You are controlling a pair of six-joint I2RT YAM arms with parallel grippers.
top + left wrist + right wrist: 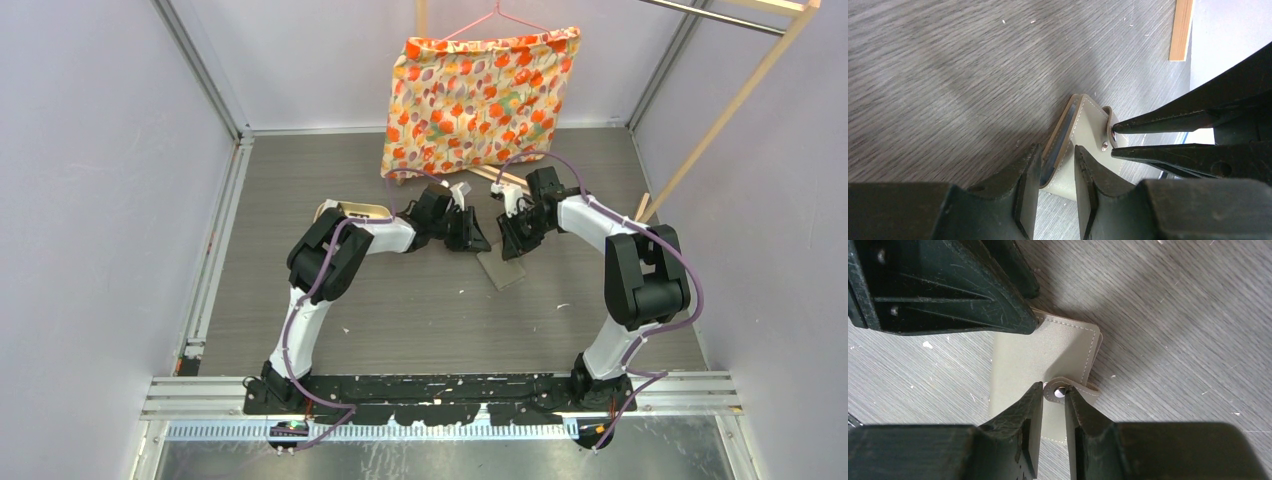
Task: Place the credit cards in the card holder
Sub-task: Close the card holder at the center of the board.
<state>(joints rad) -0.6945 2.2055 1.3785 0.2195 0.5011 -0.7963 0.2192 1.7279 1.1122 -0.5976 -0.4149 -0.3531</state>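
Observation:
The grey card holder (pixel 503 268) lies folded on the table between both arms. One edge is lifted, showing a bluish inner pocket (pixel 1065 135). My left gripper (pixel 1057 152) is part open at the raised edge of the card holder (pixel 1088 125), one finger on each side. My right gripper (pixel 1054 387) is part open at the snap tab (pixel 1060 391) that curls off the holder's cover (pixel 1038 350). From above, the left gripper (pixel 480 240) and right gripper (pixel 510 243) face each other over it. No credit cards show in any view.
A tan oval tray (pixel 352 210) sits behind the left arm. A flowered cloth (pixel 480 95) hangs at the back, with a wooden frame (pixel 740 100) at the right. A wooden slat (pixel 1182 30) lies near the right wall.

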